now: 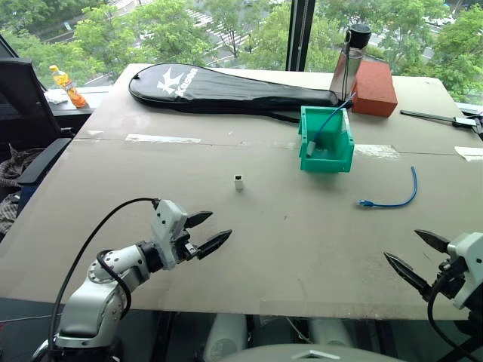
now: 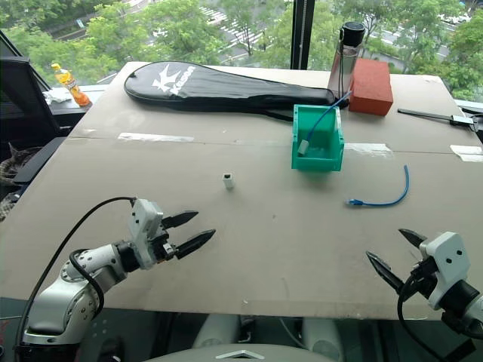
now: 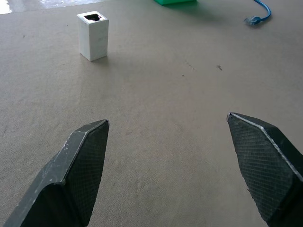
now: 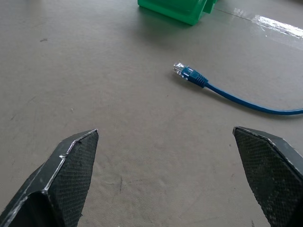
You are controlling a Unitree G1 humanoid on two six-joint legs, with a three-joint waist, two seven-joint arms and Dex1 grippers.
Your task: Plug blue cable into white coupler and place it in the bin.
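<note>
Lying loose toward the table's (image 1: 151, 226) right edge: blue cable (image 1: 392, 200), curved, one plug facing the centre. White coupler (image 1: 238, 182) upright mid-table, socket up. Bin (image 1: 326, 140) behind both, toward the far edge. Left gripper (image 1: 209, 232) and right gripper (image 1: 411, 255) at the near edge, jaws apart, empty, each seemingly aimed at its part.

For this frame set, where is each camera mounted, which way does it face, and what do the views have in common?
Left eye view: on the head, facing forward and down over the table; left gripper and right gripper open.
Right eye view: the stereo twin, same scene, with the bin mid-table.
Left wrist view: along the left gripper's fingers toward the white coupler.
Right wrist view: along the right gripper's fingers toward the blue cable.
Shared: both wrist views catch the cable's plug end and the bin's edge.
</note>
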